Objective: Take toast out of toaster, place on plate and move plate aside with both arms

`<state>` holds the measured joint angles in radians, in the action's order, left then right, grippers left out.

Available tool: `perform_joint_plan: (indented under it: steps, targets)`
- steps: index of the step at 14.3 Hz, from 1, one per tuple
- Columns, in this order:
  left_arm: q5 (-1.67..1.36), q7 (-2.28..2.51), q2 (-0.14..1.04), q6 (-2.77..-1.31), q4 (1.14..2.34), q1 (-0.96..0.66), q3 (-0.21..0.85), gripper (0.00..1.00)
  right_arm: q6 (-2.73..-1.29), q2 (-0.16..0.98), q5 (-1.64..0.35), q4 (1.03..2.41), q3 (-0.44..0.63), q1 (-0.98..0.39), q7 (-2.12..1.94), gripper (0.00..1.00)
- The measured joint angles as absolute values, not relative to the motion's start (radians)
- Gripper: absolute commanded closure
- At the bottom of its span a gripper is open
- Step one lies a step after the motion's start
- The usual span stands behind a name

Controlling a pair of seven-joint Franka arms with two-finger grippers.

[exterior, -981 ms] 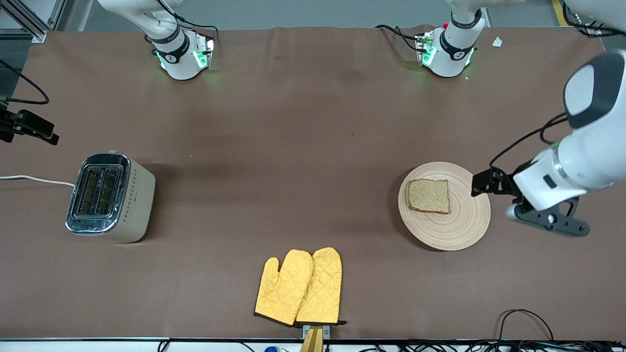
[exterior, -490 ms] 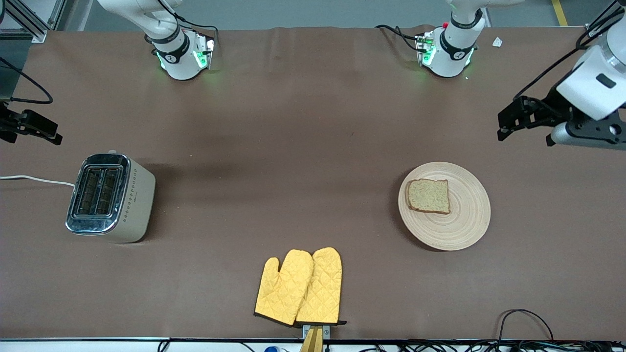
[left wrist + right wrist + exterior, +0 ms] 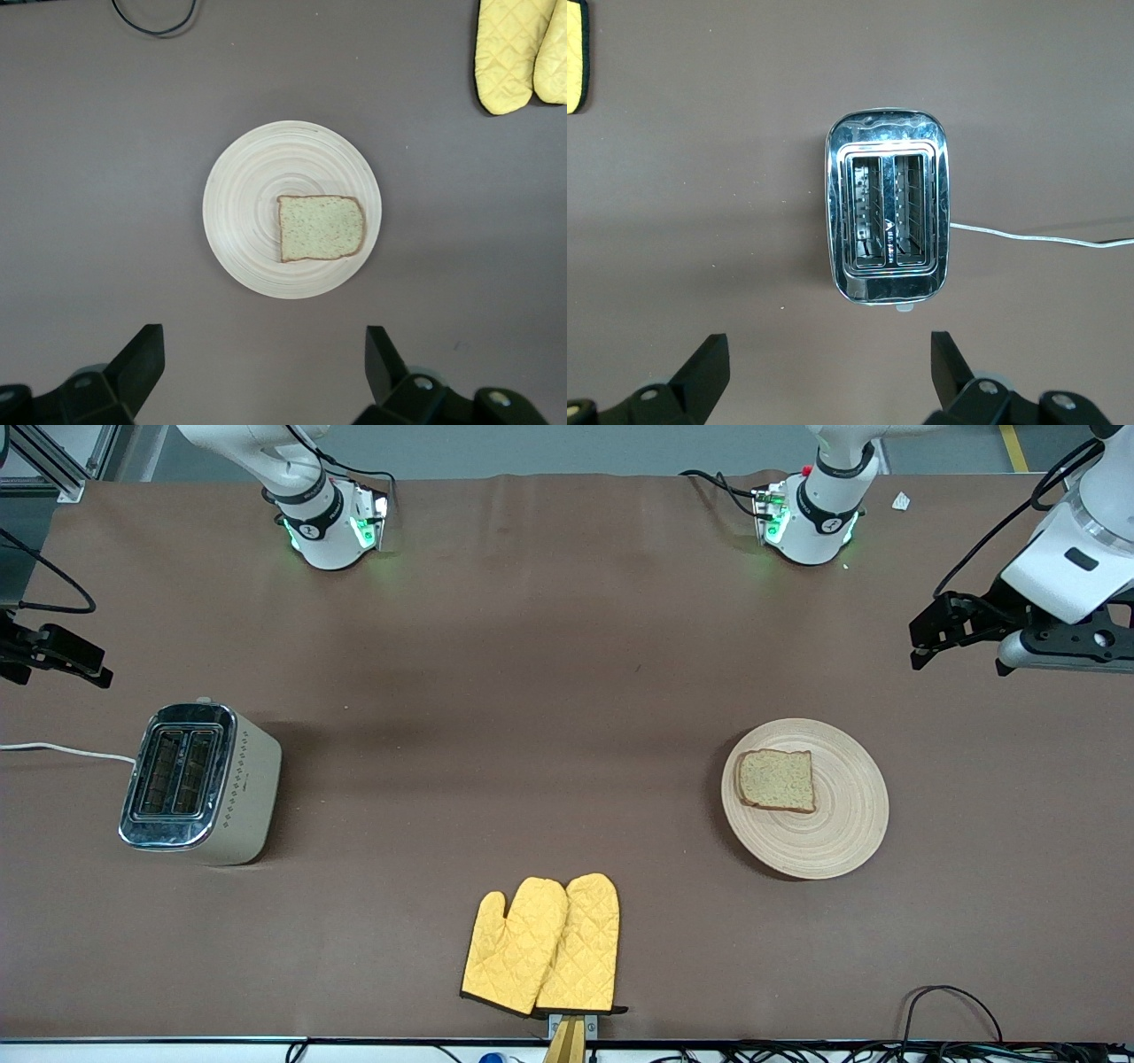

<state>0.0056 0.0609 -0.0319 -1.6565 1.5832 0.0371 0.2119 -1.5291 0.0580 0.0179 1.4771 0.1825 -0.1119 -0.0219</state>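
Sitting on the plate (image 3: pixel 257 177), the toast (image 3: pixel 321 227) lies under the left gripper (image 3: pixel 266 372)'s wide-open, empty jaws; the right gripper (image 3: pixel 830 372), also wide and empty, hangs over the toaster (image 3: pixel 888 218), both half cropped.

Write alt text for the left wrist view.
A slice of toast lies flat on a round pale-wood plate on the brown table, seen from above. The open left gripper hovers empty over the table beside the plate. Yellow oven mitts show at one corner.

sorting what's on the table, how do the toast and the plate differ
The toast is squarish, speckled light brown with a darker crust; the plate is round, pale wood with ring grooves. The toast is much smaller than the plate. The toast lies on the plate, off its centre; the plate rests on the table. Both lie flat.
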Motion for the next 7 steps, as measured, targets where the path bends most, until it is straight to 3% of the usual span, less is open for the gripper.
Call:
perform_joint_plan:
  steps: [3, 7]
  targets:
    - [0.006, 0.042, -0.089, -1.708, 1.662, 0.047, 0.211, 0.00, -1.529, 0.058, 0.018, 1.477, 0.182, -0.112, -0.022, 0.00]
    - [0.006, 0.041, -0.093, -1.718, 1.664, 0.045, 0.211, 0.00, -1.529, 0.058, 0.018, 1.477, 0.182, -0.112, -0.022, 0.00]
